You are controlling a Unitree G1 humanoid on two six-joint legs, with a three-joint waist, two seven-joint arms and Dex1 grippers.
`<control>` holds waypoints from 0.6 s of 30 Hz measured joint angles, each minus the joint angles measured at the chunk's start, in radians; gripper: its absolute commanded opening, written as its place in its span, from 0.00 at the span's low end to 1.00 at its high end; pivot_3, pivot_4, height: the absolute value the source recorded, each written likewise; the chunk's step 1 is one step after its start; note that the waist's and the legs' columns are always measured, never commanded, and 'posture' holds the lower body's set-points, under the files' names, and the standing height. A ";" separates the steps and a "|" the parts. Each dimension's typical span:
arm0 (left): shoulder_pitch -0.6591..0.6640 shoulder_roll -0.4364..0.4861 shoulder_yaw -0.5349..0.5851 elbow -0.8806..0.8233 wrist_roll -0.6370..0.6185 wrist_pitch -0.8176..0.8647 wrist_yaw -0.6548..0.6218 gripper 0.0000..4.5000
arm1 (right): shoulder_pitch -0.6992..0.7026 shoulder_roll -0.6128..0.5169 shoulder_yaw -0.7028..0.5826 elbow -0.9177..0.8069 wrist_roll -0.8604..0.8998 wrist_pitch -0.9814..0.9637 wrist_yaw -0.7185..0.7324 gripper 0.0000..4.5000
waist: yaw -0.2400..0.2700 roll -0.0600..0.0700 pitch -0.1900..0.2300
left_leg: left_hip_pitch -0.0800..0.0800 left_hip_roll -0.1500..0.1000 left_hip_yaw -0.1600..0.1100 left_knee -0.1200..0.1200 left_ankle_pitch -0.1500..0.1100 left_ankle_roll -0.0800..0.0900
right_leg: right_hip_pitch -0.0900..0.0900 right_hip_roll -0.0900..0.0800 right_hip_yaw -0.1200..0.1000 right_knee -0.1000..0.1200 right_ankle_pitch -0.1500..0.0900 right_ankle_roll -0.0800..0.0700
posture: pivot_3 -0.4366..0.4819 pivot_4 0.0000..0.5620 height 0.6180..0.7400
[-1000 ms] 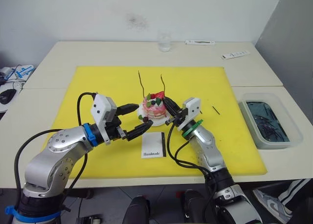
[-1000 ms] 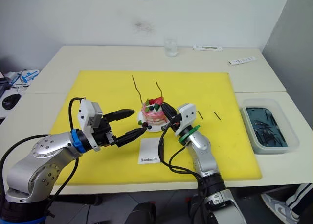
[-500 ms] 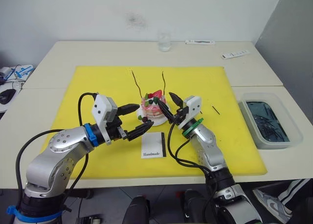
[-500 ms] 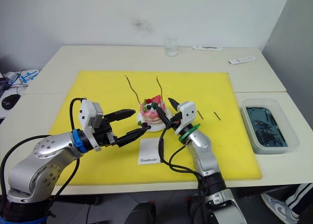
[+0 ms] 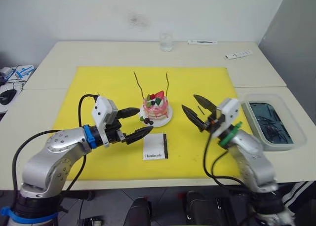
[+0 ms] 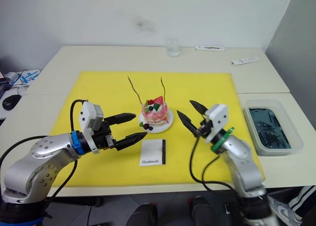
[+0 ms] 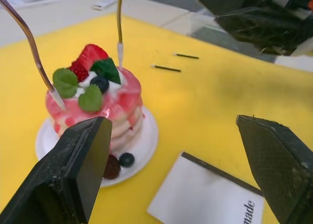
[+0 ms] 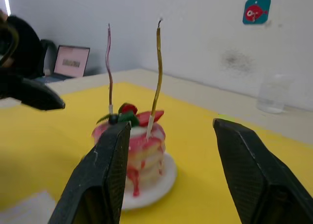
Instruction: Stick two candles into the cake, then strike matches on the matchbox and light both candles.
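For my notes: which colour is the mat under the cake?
Bright yellow mat; the left eye view shows it best.

The left gripper (image 5: pixel 132 122) hovers low at near left, jaws spread wide and empty, pointing right. The right gripper (image 5: pixel 195 109) hangs at near right, raised slightly, jaws likewise apart and empty, pointing left.
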 measured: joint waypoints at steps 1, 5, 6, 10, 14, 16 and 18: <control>0.006 0.031 0.010 0.011 -0.026 0.029 -0.026 1.00 | 0.018 -0.042 -0.014 -0.037 0.012 0.034 0.009 0.58 | -0.003 0.000 0.000 | 0.000 0.000 0.000 0.000 0.000 0.000 | 0.000 0.000 0.000 0.000 0.000 0.000 | 0.48 0.27 1.00; 0.006 0.156 0.068 0.083 -0.181 0.241 -0.093 1.00 | 0.043 -0.156 -0.075 -0.130 0.074 0.146 0.033 0.36 | -0.007 -0.001 0.000 | 0.001 0.001 0.000 0.000 0.000 0.000 | 0.000 0.001 0.000 0.000 0.000 0.000 | 0.48 0.27 1.00; 0.003 0.175 0.083 0.101 -0.211 0.283 -0.100 1.00 | 0.043 -0.172 -0.084 -0.139 0.084 0.163 0.039 0.26 | -0.007 -0.001 0.000 | 0.001 0.001 0.000 0.000 0.000 0.000 | 0.000 0.001 0.000 0.000 0.000 0.000 | 0.48 0.27 1.00; -0.032 0.239 0.117 0.193 -0.353 0.494 -0.108 1.00 | 0.011 -0.248 -0.083 -0.137 0.118 0.216 0.103 0.01 | -0.006 -0.001 0.001 | 0.001 0.000 0.001 0.001 0.000 0.000 | 0.000 0.000 0.000 -0.001 0.000 0.000 | 0.48 0.27 1.00; -0.099 0.201 0.117 0.244 -0.459 0.653 -0.018 1.00 | -0.052 -0.261 -0.045 -0.128 0.100 0.184 0.153 0.01 | -0.005 -0.002 0.002 | 0.000 0.001 0.000 0.000 0.000 0.000 | 0.000 0.000 -0.002 -0.001 0.000 0.000 | 0.48 0.27 1.00; -0.114 0.180 0.111 0.259 -0.477 0.704 0.030 1.00 | -0.055 -0.262 -0.014 -0.126 0.099 0.190 0.164 0.01 | -0.005 -0.002 0.002 | -0.001 0.000 -0.001 -0.001 0.000 0.000 | 0.000 0.000 -0.002 -0.001 0.000 0.000 | 0.48 0.27 1.00; -0.142 0.134 0.109 0.277 -0.501 0.752 0.091 1.00 | -0.062 -0.290 0.022 -0.122 0.095 0.217 0.184 0.01 | -0.003 -0.002 0.002 | -0.002 0.000 -0.001 -0.001 0.000 0.000 | -0.001 0.000 -0.002 -0.001 0.001 0.003 | 0.48 0.27 1.00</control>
